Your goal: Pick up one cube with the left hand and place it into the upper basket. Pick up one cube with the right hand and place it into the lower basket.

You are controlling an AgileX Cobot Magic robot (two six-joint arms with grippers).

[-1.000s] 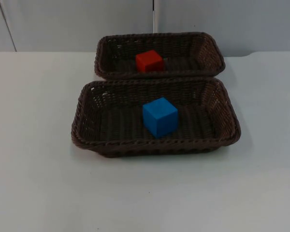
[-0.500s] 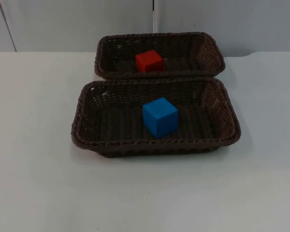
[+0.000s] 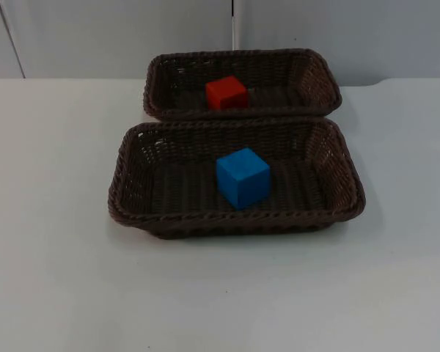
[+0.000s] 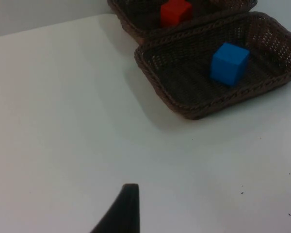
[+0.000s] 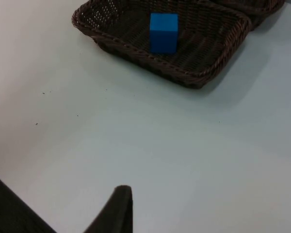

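Nothing has moved since the earlier frames: both cubes and both baskets lie exactly as they did a second ago. The red cube (image 3: 226, 93) sits on the floor of the upper basket (image 3: 317, 72), the brown woven one nearer the grey partition wall (image 3: 117, 37), a little left of that basket's middle. The blue cube (image 3: 243, 177) rests near the middle of the lower basket (image 3: 129, 183), turned slightly so that one corner faces the front rim. The two baskets stand one behind the other with their long rims touching, on the white tabletop (image 3: 51, 279).

In the left wrist view the left hand (image 4: 122, 211) hovers over bare tabletop, well apart from the baskets, with the blue cube and the red cube seen beyond the lower basket's near corner. One black fingertip is in sight, so whether this hand is released or clenched cannot be told. In the right wrist view the right hand (image 5: 117, 208) likewise hangs over bare tabletop, well apart from the lower basket and its blue cube; its state cannot be told either. Neither hand touches a cube.
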